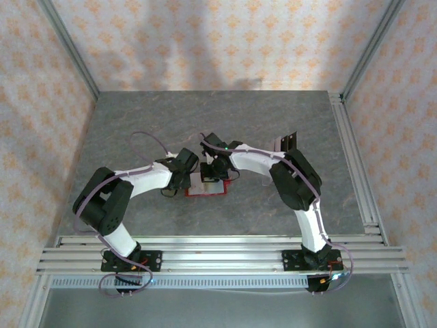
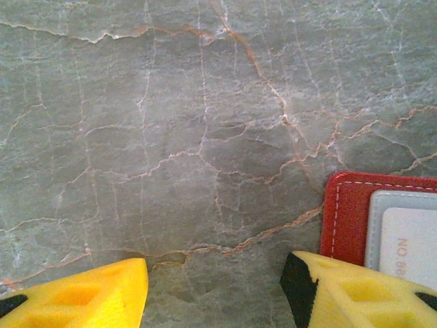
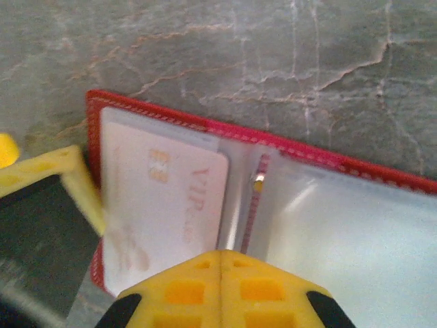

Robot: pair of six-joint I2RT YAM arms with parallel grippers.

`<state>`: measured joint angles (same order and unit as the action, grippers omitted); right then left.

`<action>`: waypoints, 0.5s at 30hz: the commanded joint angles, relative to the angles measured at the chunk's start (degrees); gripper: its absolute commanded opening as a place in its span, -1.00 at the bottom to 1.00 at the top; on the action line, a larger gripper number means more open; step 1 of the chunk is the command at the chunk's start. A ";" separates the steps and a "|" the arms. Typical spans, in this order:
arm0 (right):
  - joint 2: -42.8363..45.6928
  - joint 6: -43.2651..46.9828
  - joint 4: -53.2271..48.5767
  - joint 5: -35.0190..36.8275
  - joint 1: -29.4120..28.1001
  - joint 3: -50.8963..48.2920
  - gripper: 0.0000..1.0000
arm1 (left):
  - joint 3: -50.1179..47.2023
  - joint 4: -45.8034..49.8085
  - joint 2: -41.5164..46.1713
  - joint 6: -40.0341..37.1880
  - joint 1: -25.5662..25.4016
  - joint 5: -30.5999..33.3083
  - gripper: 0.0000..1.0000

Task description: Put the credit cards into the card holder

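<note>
Right wrist view, what did it show? asked Mia.

The card holder (image 3: 328,160) lay open on the counter (image 3: 205,48), said Tom. A pale card (image 3: 171,198) sat in its clear pocket on the 9 o'clock side. The right end effector (image 3: 220,287) was at 6 o'clock. Its two yellow fingers were pressed together with nothing between them.

And the left one?

In the left wrist view the left end effector (image 2: 215,294) had its fingers apart, with bare counter in the gap. One finger (image 2: 355,290) was at the holder's red corner, at 4 o'clock. I think it was keeping the holder in place, but I could not tell if it touched.

So which step was it?

I think one card was in, or nearly in. In the top external view the holder was in the middle of the counter. A small dark pile, maybe more credit cards (image 1: 289,139), lay well apart at 2 o'clock. The next move would need the right arm to lift away, go there, open its fingers and pick up one thin card by its edge.
</note>
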<state>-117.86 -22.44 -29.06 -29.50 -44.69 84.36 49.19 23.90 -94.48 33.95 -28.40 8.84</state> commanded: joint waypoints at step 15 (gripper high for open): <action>18.21 -5.78 5.19 4.63 2.41 -19.05 -0.07 | -0.41 2.37 7.49 -1.84 -2.14 -1.82 0.21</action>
<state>-100.42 -26.15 -26.06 -25.85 -42.37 67.75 49.19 25.06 -87.66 32.93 -29.47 7.62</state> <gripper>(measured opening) 0.458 0.605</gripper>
